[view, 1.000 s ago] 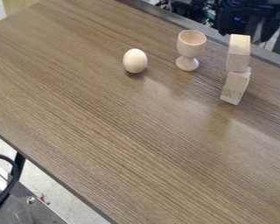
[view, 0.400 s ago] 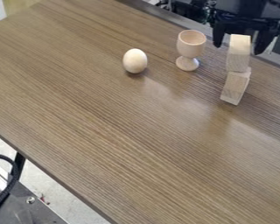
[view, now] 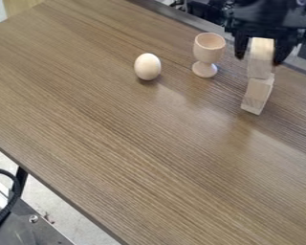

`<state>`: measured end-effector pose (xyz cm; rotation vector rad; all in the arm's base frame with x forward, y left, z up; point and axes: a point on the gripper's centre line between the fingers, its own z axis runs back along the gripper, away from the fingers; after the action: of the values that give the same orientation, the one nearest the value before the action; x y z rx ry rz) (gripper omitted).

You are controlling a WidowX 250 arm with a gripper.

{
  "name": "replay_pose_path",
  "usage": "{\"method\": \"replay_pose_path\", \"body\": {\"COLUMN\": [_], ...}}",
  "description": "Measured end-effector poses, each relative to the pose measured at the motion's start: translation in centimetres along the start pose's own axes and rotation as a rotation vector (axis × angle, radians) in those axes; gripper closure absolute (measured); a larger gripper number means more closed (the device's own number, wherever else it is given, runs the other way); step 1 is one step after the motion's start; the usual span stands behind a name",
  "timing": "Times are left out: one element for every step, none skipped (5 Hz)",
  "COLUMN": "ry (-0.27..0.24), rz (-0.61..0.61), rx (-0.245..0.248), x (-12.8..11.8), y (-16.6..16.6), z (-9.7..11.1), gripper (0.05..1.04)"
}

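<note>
My gripper's (view: 258,59) fingers are apart, appearing either side of the upper wooden block (view: 261,57), stacked on the lower block (view: 257,94) on the desk (view: 136,143). Closing off-centre, I could topple it toward the egg cup (view: 208,48).

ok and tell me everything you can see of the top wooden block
The upper pale wooden block is plain and straight-edged, with flat faces and light, unpainted-looking wood. It sits on the lower pale wooden block, slightly out of line with it, near the far edge of the brown wood-grain table. The black two-finger end effector is open at its far side, one finger showing either side; whether they touch it is unclear.
</note>
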<state>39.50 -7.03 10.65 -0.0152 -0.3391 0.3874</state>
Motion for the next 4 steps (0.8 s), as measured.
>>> {"method": "replay_pose_path", "body": {"ry": [-0.008,-0.008,-0.017,-0.023], "rz": [0.020,0.024,0.031,0.033], "rx": [-0.005,-0.010,-0.024,-0.033], "x": [0.00,-0.02,0.19,0.27], "y": [0.06,-0.01,-0.17,-0.25], "z": [-0.04,-0.07,0.13,0.45], "gripper": [0.539,0.540,0.539,0.539]}}
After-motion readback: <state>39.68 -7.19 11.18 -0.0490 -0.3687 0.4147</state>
